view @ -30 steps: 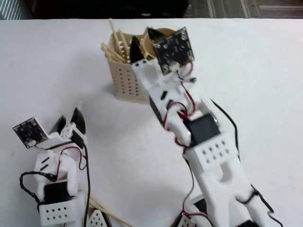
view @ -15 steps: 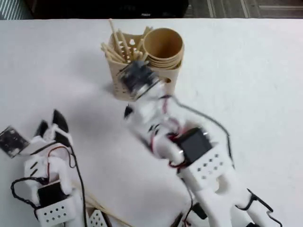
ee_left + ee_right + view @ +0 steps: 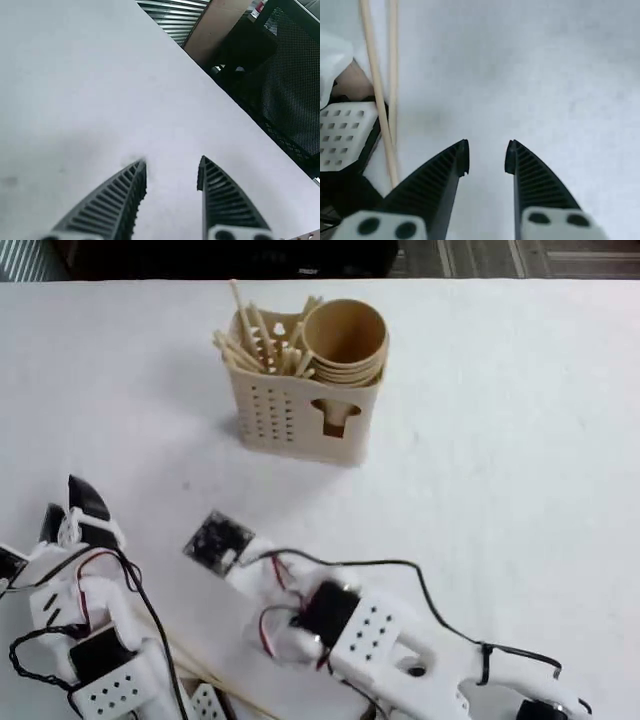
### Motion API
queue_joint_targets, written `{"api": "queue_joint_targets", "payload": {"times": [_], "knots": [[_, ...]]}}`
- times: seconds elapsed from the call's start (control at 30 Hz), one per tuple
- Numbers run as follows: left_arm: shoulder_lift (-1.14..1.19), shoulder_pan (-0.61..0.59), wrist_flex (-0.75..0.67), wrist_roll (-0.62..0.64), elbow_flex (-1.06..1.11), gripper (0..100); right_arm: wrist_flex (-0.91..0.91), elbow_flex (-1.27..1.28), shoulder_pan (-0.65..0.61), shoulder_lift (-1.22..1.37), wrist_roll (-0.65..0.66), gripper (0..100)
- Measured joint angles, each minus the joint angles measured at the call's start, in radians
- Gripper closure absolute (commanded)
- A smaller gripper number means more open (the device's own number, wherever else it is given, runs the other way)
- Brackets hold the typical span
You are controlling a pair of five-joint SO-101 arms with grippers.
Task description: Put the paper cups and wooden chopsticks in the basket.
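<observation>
Wooden, pale and slim, two loose chopsticks (image 3: 380, 100) lie on the desk (image 3: 520, 440) at 7 o'clock, near the arms' bases. We judge them light, stiff and apt to roll, so best pinched at mid-length. The left jaws and right jaws both stand open, holding nothing. At 12 o'clock the perforated basket (image 3: 290, 420) holds stacked tan cups (image 3: 345, 335) and more sticks.

High camera looks down; the right wrist camera views the table (image 3: 520, 390) closely, the left looks out past its edge.
</observation>
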Motion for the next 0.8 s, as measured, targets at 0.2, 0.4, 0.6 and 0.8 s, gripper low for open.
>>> {"api": "queue_joint_targets", "payload": {"times": [0.2, 0.4, 0.6, 0.8], "knots": [[0.000, 0.000, 0.000, 0.000, 0.000, 82, 0.002, 0.026, -0.155, 0.000, -0.173, 86.5], [0.000, 0.000, 0.000, 0.000, 0.000, 82, 0.002, 0.038, -0.276, 0.000, -0.298, 86.7], [0.000, 0.000, 0.000, 0.000, 0.000, 82, -0.014, 0.092, -0.370, 0.000, -0.310, 86.8], [0.000, 0.000, 0.000, 0.000, 0.000, 82, -0.175, 0.198, -0.376, 0.000, -0.310, 88.1]]}}
